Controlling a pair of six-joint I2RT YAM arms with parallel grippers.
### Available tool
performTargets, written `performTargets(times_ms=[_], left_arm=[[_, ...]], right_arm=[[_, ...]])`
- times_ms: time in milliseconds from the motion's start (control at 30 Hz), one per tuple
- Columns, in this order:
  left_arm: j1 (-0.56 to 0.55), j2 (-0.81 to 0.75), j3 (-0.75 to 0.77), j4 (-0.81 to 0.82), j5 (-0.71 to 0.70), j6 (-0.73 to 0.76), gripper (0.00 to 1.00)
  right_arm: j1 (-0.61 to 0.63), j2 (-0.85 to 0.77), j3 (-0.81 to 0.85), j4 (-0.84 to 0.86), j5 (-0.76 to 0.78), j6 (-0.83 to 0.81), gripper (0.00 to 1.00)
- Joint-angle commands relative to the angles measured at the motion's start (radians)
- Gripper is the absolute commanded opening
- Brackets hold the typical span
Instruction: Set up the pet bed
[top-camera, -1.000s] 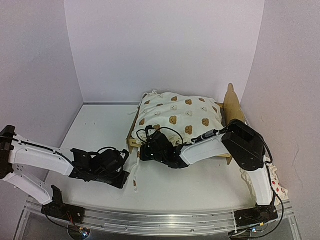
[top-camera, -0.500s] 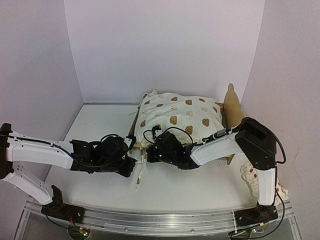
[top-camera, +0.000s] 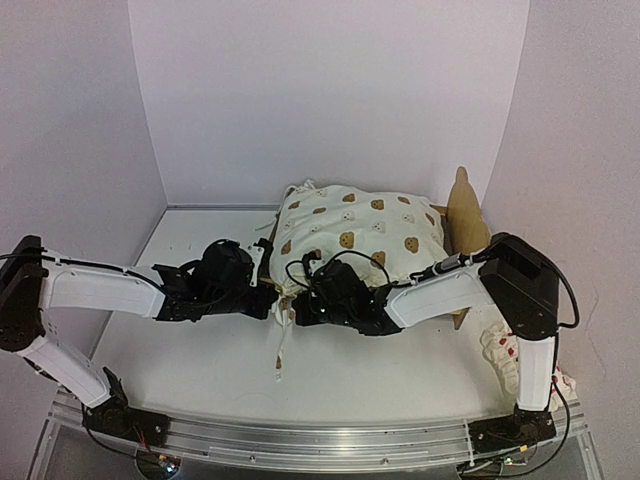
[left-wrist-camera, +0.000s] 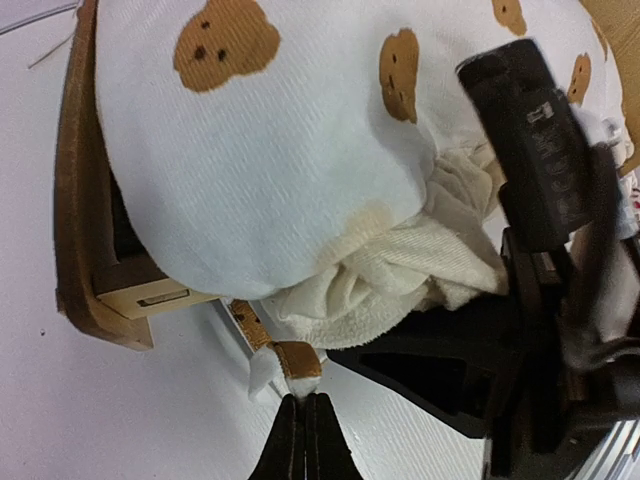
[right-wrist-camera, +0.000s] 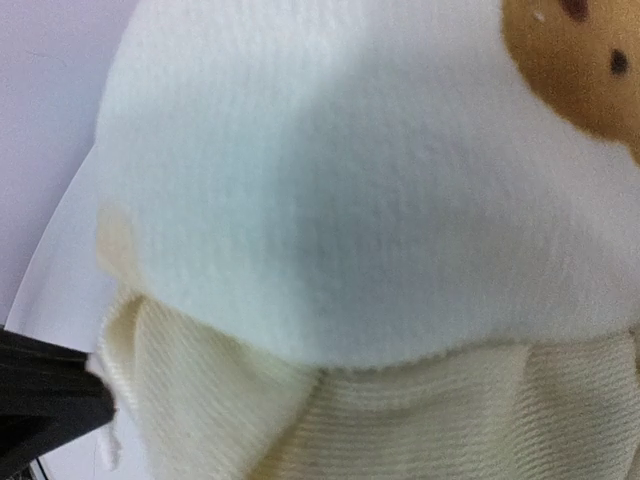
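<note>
Pet bed: the pet bed (left-wrist-camera: 72, 190) stands right of centre on the counter (top-camera: 200, 245), with its headboard toward the right wall (top-camera: 580, 180). The bear-print cushion (top-camera: 360, 235) lies in it, hides most of it and bulges over the near-left corner.
Left end effector: the left end effector (left-wrist-camera: 304, 425) has its fingers pressed together, tips meeting the end of the cushion tie (left-wrist-camera: 285, 362). Whether a bit of the tie is nipped between them cannot be told.
Right end effector: the right end effector (top-camera: 302, 307) is closed and pushed into the cushion's ruffle (left-wrist-camera: 400, 270). Its own camera shows mostly cloth, so a hold on fabric cannot be confirmed.
Risk, collision: both end effectors crowd the same corner, just beside each other, so a sideways move by either would likely knock the other.
Risk, dragging: if cloth is caught, pulling back could haul the cushion out or slide the light frame.
Risk, snagging: loose wrist cables hang close to the tie and ruffle and could hook them.
Risk, blind work: the right wrist view is mostly filled with fabric and gives little guidance.
Edges: the wooden corner rail lies just beside the left fingertips. The headboard is near the right wall. A red-dotted pillow (top-camera: 505, 350) sits by the right arm's base.
Open room: there is bare counter left of the bed and along the near strip, where only the tie trails.
</note>
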Motion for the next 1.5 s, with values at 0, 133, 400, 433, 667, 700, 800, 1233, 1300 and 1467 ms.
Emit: performTargets(times_ms=[0, 133, 400, 433, 667, 700, 800, 1233, 1300, 1467], left_arm=[[0.013, 0.089, 0.029, 0.112, 0.056, 0.054, 0.0], [0.02, 0.127, 0.022, 0.152, 0.082, 0.05, 0.0], [0.043, 0.19, 0.013, 0.24, 0.161, 0.075, 0.0], [0.045, 0.197, 0.013, 0.248, 0.161, 0.078, 0.0], [0.063, 0.251, 0.024, 0.3, 0.171, 0.104, 0.0], [0.065, 0.259, 0.025, 0.308, 0.173, 0.105, 0.0], [0.073, 0.277, 0.029, 0.339, 0.184, 0.102, 0.0], [0.078, 0.294, 0.04, 0.367, 0.069, -0.083, 0.0], [0.078, 0.292, 0.035, 0.376, 0.057, -0.117, 0.0], [0.078, 0.308, 0.028, 0.4, 0.06, -0.17, 0.0]], right_arm=[[-0.004, -0.061, 0.008, -0.018, -0.027, -0.012, 0.0], [-0.005, -0.068, 0.009, -0.021, -0.025, -0.016, 0.0], [-0.005, -0.075, 0.021, -0.036, -0.045, -0.018, 0.0], [-0.005, -0.077, 0.021, -0.041, -0.049, -0.018, 0.0], [-0.004, -0.093, 0.017, -0.069, -0.073, -0.016, 0.0], [-0.004, -0.095, 0.016, -0.072, -0.077, -0.015, 0.0], [-0.005, -0.103, 0.016, -0.081, -0.09, -0.01, 0.0], [-0.004, -0.103, 0.031, -0.122, -0.142, 0.025, 0.0], [-0.004, -0.098, 0.032, -0.122, -0.145, 0.036, 0.0], [-0.004, -0.083, 0.051, -0.124, -0.158, 0.055, 0.0]])
